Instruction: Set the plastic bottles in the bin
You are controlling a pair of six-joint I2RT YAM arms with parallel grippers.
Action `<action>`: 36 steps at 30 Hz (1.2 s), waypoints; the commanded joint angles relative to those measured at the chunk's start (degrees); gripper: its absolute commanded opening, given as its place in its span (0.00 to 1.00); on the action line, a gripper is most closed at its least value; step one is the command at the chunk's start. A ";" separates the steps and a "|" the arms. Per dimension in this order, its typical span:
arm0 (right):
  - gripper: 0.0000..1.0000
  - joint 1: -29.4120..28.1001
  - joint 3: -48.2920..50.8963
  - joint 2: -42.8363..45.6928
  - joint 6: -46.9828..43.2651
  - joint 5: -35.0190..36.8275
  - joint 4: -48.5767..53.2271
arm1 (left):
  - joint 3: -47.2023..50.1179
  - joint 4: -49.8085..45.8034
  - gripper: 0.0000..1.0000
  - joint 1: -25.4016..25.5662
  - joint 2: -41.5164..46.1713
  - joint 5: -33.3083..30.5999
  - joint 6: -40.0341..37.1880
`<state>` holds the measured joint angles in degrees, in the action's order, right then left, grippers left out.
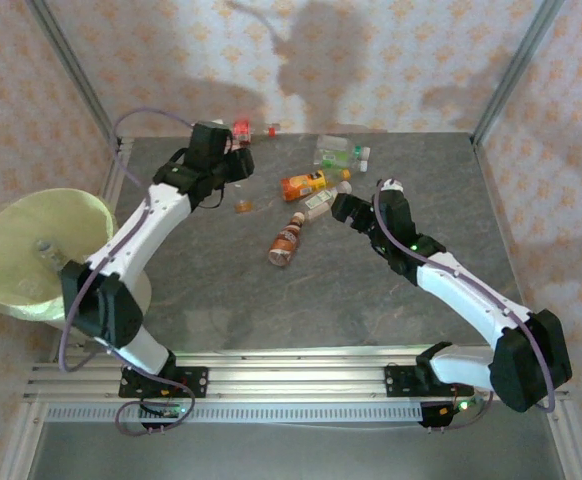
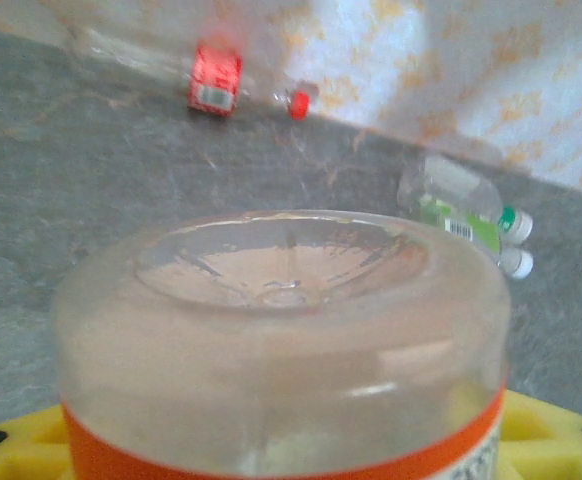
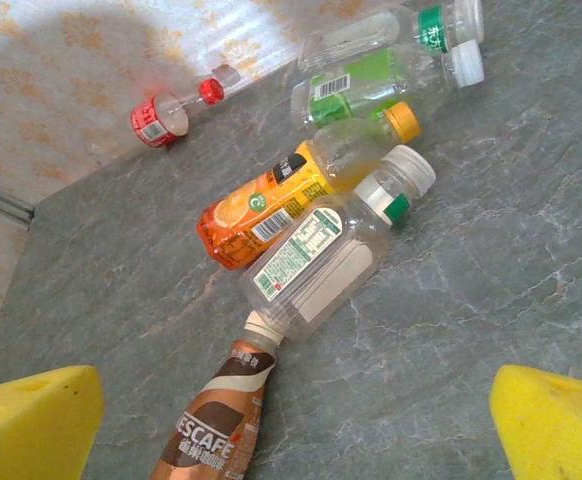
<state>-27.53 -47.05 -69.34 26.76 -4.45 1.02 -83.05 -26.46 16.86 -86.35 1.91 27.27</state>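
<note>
Top external view: the big pale yellow bin [image 1: 21, 215] sits at 9 o'clock, hanging off the left edge of the grey surface [image 1: 231, 300]. The left arm stretches to 11 o'clock, and the left end effector [image 1: 237, 163] is near the back wall.

Left wrist view: its yellow pads [image 2: 556, 440] squeeze a clear bottle with an orange label [image 2: 281, 340]. The bottle's round bottom faces the camera, very close. So this bottle is in the grip at 11 o'clock, well apart from the bin.

Just past it, at 12 o'clock by the wall, lies a small red cola bottle [image 1: 242, 128]. At 1 o'clock two green-label bottles [image 1: 341, 155] lie side by side.

The right end effector [image 1: 339, 207] is near the middle of the surface, a bit toward 1 o'clock. Its jaws stand wide apart and hold nothing. In the right wrist view one yellow pad sits at 7 o'clock and the other at 5 o'clock.

Just ahead of it lie three more bottles. An orange juice bottle [image 3: 271, 200] and a clear bottle with a white cap [image 3: 331, 255] lie side by side, touching, caps pointing to 1 o'clock. A brown Nescafe bottle [image 3: 216, 425] lies near the 7 o'clock pad, not touching it. Its top end meets the bottom of the clear bottle with a white cap. All of these bottles lie on the surface, far from the bin.
</note>
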 commanded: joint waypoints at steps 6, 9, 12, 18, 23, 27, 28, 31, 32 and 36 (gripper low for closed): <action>0.99 0.17 0.11 0.95 -0.32 -0.46 -2.18 | 2.80 2.18 0.55 -1.43 14.62 -11.73 -0.33; 0.99 0.15 -0.07 0.22 0.81 0.91 -1.41 | 2.62 -0.57 0.55 -1.70 18.10 -16.89 -1.31; 0.99 0.16 -0.15 -0.25 1.76 0.82 -1.78 | 3.23 -1.75 0.55 -2.33 21.44 -22.26 -2.70; 0.99 0.18 -0.98 -0.80 -0.09 1.36 -1.86 | 0.99 -5.79 0.55 -5.42 25.21 -31.84 -7.15; 0.99 0.18 -1.54 -1.60 -0.53 1.17 -1.54 | 0.96 -7.17 0.56 -14.02 28.52 -31.99 -7.95; 0.99 0.19 -2.15 -2.05 -0.31 0.91 -0.67 | 0.67 -9.31 0.57 -21.35 29.33 -29.32 -7.63; 0.99 0.19 -2.17 -2.03 -0.31 0.85 -0.43 | 0.17 -10.25 0.58 -23.45 29.31 -28.53 -7.58; 0.99 0.19 -2.17 -2.00 -0.31 1.10 -0.14 | -0.45 -11.41 0.58 -30.21 29.66 -23.56 -6.68; 0.99 0.19 -2.17 -1.98 -0.33 1.12 -0.14 | -0.45 -11.64 0.58 -32.36 29.66 -22.15 -6.30; 1.00 0.18 -2.07 -2.07 0.12 1.31 -0.05 | -0.45 -13.58 0.58 -41.13 28.83 -15.89 -4.61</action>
<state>-27.53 -47.24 -71.11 27.00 -4.32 0.40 -81.93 -37.08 -20.29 -57.43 -19.51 21.21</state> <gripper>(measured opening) 0.995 0.584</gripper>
